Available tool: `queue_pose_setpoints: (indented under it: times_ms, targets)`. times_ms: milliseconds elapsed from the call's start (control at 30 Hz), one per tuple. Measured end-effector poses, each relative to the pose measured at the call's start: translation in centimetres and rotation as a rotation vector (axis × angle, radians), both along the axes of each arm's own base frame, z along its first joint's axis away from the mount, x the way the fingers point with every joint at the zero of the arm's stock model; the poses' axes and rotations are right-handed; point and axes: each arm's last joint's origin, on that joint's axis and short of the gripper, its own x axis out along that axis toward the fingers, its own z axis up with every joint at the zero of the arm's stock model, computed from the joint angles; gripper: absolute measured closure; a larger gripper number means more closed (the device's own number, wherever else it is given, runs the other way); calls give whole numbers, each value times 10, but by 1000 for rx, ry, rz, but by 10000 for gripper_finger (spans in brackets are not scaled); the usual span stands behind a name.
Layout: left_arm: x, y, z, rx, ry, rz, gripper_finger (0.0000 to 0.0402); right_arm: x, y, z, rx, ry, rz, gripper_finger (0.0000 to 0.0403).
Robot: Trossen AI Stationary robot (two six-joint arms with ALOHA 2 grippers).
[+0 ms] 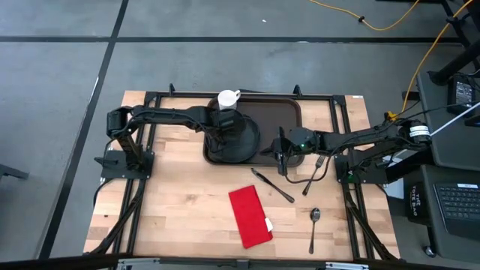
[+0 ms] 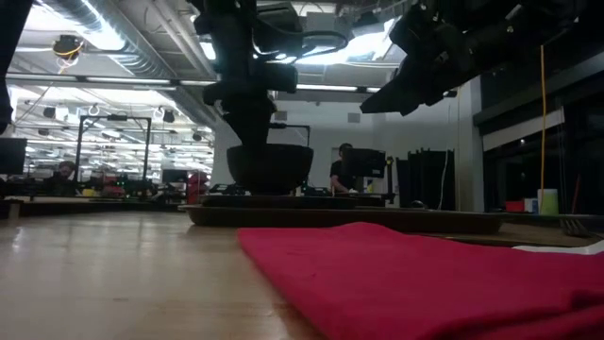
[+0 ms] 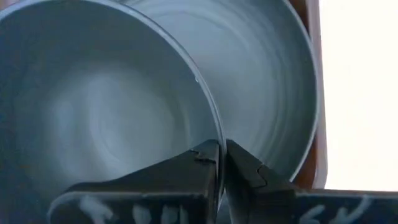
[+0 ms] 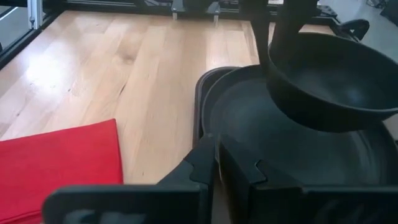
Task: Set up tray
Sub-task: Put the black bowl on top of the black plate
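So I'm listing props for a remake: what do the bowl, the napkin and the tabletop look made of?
The bowl looks like matte black ceramic or melamine, smooth with a soft sheen; which one is unclear. The napkin looks like red woven cloth, folded flat. The tabletop is light wood in jointed strips, with visible grain and a satin finish.

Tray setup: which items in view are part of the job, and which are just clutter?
Job:
- tray, right gripper well above it
- plate on the tray
- bowl, held by left gripper
- likely also: mug, napkin, knife, fork, spoon

Lying about:
- yellow cable on the floor
- keyboard off the table
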Motion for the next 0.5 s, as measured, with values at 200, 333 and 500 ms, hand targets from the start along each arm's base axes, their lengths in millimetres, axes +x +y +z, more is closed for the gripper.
queue_pose_setpoints:
  times_ms: [200,333,500]
  targets:
    - [4,-3,0,-26,-46,12,398,0,0,0,0,2,0,375]
    - [9,-5,-5,-39,-62,1,398,0,0,0,-7,2,4,375]
    - [11,-5,-13,-51,-28,16,398,0,0,0,-14,-3,7,375]
